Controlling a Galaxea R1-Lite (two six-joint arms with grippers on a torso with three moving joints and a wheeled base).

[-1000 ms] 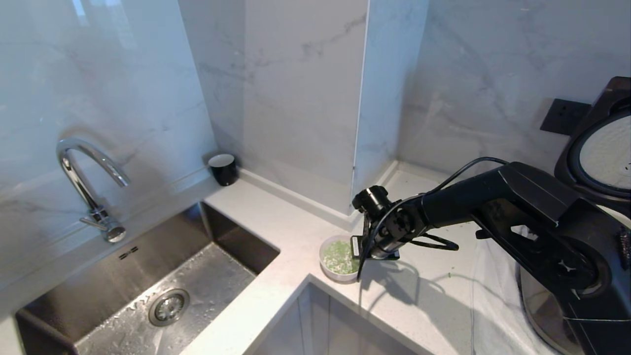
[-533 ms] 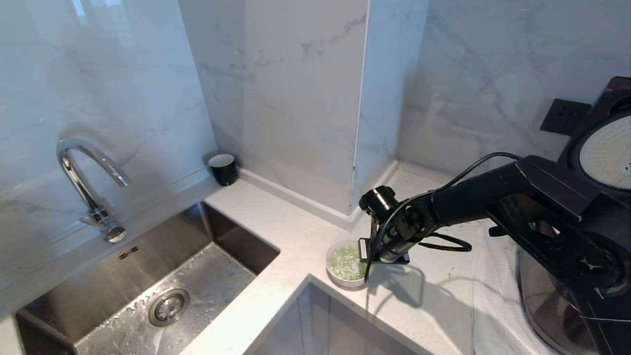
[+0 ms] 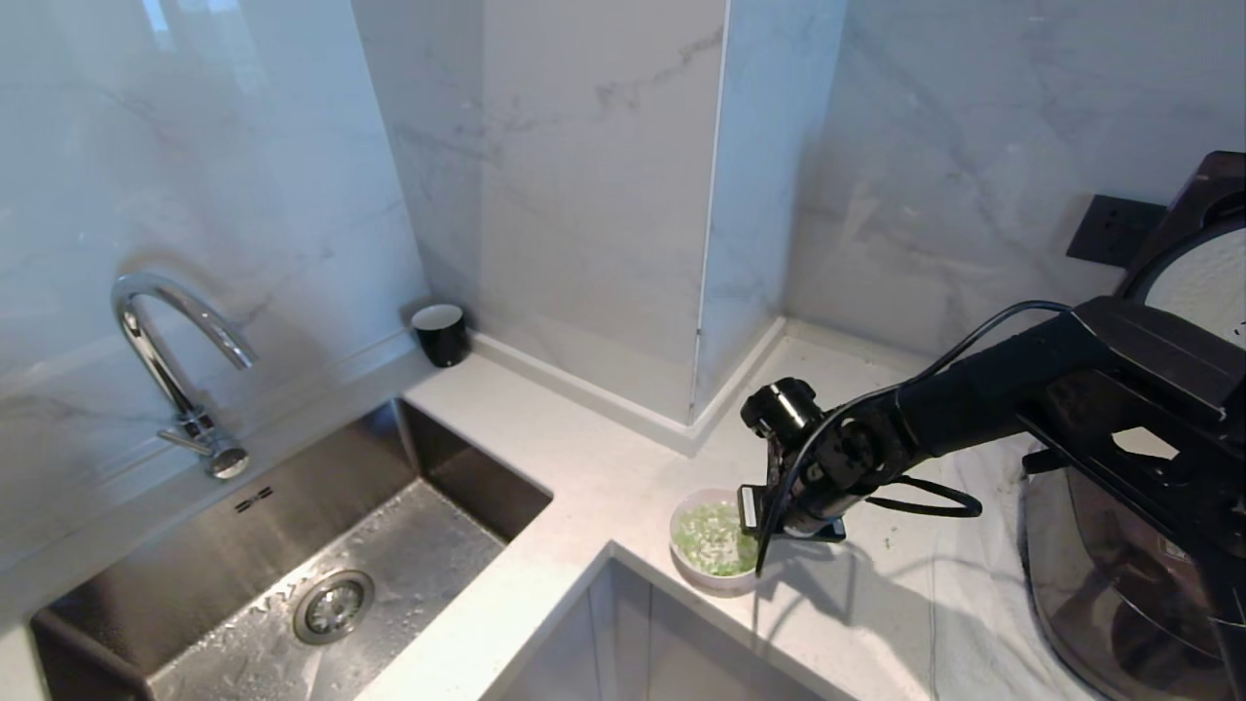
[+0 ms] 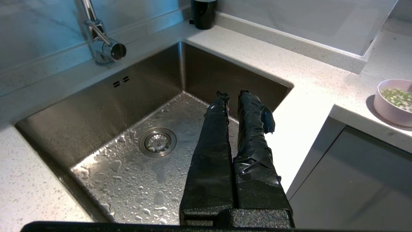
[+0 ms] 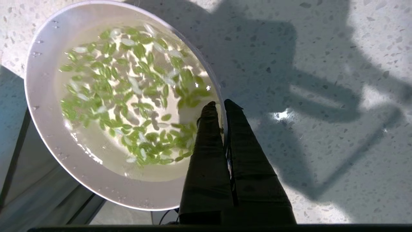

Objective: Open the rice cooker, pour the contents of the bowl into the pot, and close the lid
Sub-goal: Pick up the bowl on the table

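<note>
From the head camera, the bowl (image 3: 714, 540) sits at the front edge of the counter (image 3: 584, 467), at the inner corner where the counter turns, to the right of the sink (image 3: 321, 574). Its contents (image 3: 715, 538), green bits on a whitish base, fill the inside. The right gripper (image 3: 754, 521) points down at the bowl's right rim, its black arm reaching in from the right. Further right of the bowl stands the rice cooker (image 3: 1100, 584), partly hidden by the arm, with its lid (image 3: 1192, 273) raised and the pale underside plate facing out. The tap (image 3: 175, 360) stands behind the sink, and a dark cup (image 3: 440, 333) stands at the wall behind the sink's far right corner

From the left wrist camera, the left gripper (image 4: 233, 95) hangs over the sink (image 4: 96, 106), its two black-taped fingers (image 4: 215, 129) nearly together and holding nothing. The bowl (image 4: 391, 104) rests on the counter (image 4: 315, 74) well to the side of the sink, beyond its corner

From the right wrist camera, the right gripper (image 5: 220, 104) is pinched shut on the rim of the bowl (image 5: 48, 135), one finger (image 5: 207, 138) inside the rim and the other outside. The contents (image 5: 128, 93) lie scattered across the inside. The speckled counter (image 5: 322, 64) beside the bowl carries the arm's shadow
</note>
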